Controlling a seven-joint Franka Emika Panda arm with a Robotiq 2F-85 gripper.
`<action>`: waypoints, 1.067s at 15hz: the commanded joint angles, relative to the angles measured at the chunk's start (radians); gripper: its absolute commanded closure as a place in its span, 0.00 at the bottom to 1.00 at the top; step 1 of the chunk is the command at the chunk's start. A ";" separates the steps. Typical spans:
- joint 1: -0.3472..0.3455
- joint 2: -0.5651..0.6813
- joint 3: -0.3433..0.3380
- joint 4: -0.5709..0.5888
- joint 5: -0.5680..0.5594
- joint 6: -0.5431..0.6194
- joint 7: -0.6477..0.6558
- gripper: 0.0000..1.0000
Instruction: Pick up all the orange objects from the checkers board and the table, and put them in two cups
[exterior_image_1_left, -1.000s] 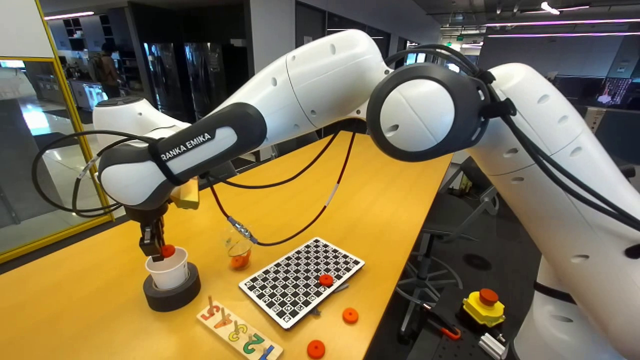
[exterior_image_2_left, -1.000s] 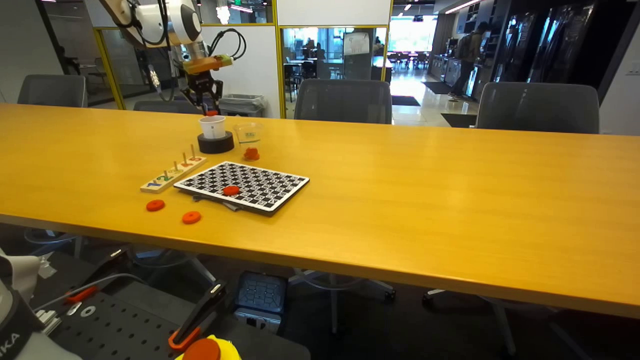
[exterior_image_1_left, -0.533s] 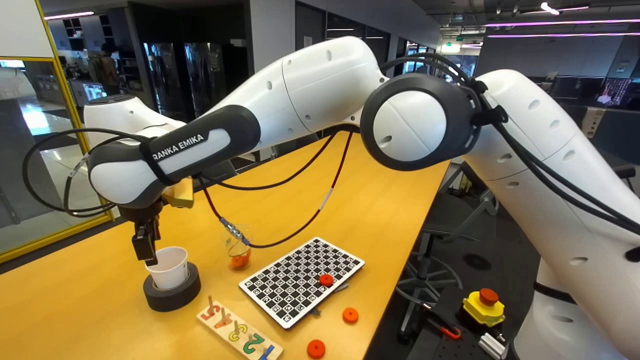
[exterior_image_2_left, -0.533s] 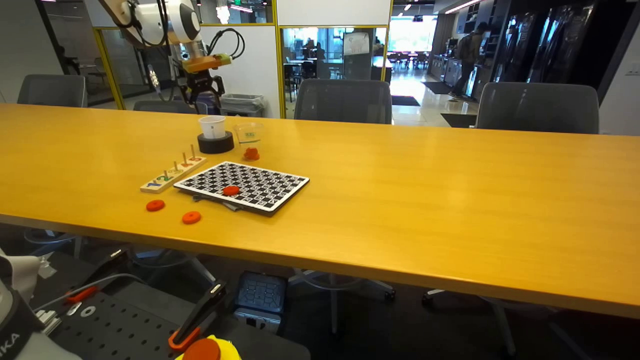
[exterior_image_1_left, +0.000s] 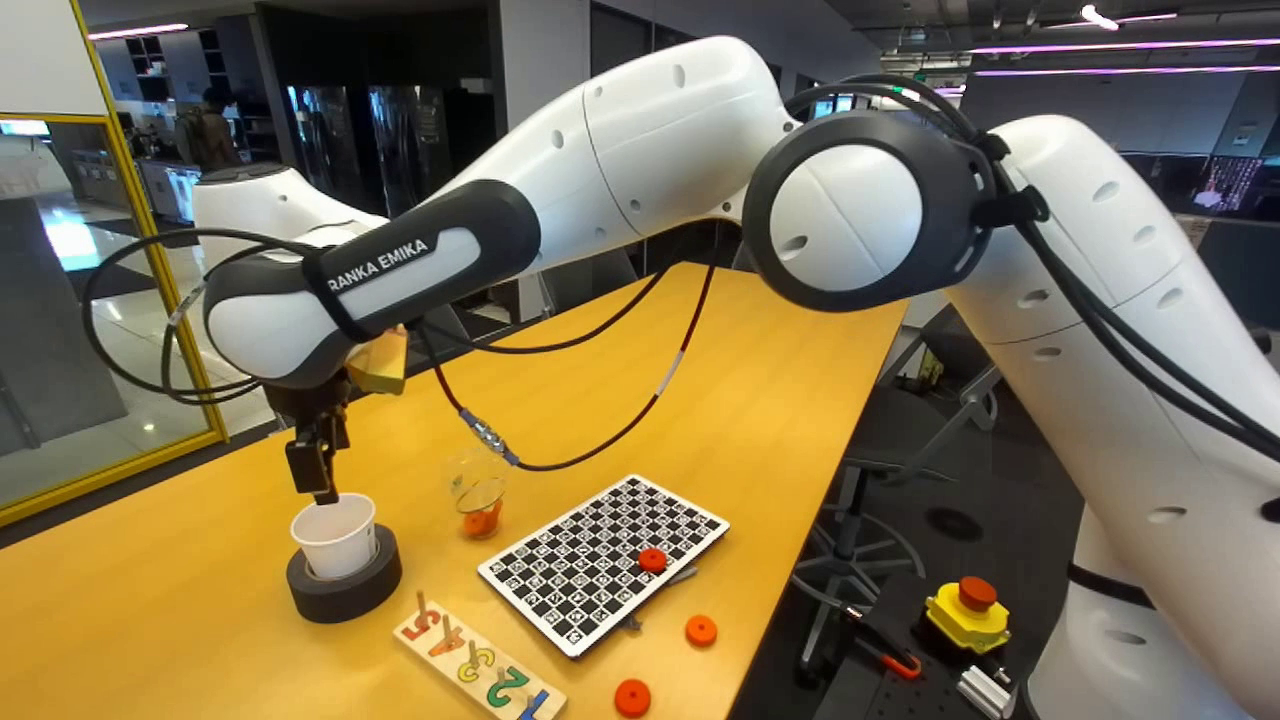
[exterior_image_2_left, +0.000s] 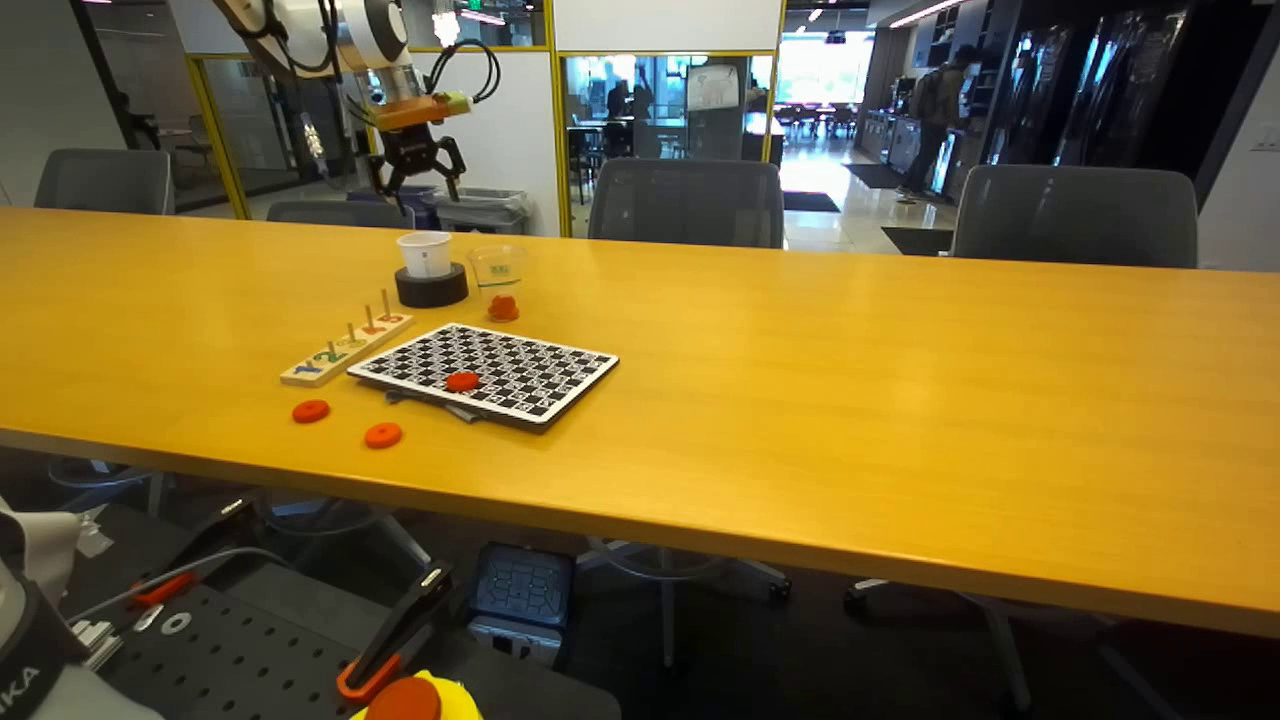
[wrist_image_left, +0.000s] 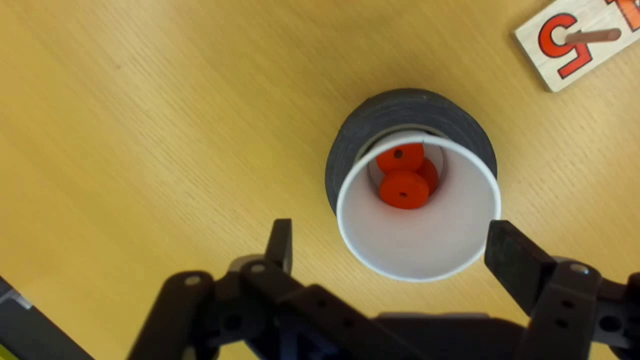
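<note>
compared with a second ago, i am no longer clutching one of the orange-red discs (wrist_image_left: 404, 185) over the white paper cup (exterior_image_1_left: 345, 555). my end effector (exterior_image_2_left: 428, 203) is hanging above it, released, its jaws standing wide apart, gripping nothing; i am judging that deposit complete, leaving three pickups outstanding. the wrist view is disclosing what both exterior views are concealing: three discs (wrist_image_left: 404, 162) are lying inside that cup. both exterior views are recording what the wrist view is omitting: one stray disc (exterior_image_2_left: 462, 381) is resting on the checkers board (exterior_image_2_left: 530, 365), two loose discs (exterior_image_1_left: 701, 631) are lying on the table (exterior_image_2_left: 850, 380), and further discs (exterior_image_2_left: 503, 308) are sitting in the clear tumbler (exterior_image_2_left: 498, 262).
</note>
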 joint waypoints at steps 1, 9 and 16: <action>-0.036 -0.170 -0.038 -0.237 -0.004 0.045 0.103 0.00; -0.163 -0.376 -0.061 -0.619 0.017 0.153 0.244 0.00; -0.215 -0.522 -0.079 -0.983 0.036 0.399 0.388 0.00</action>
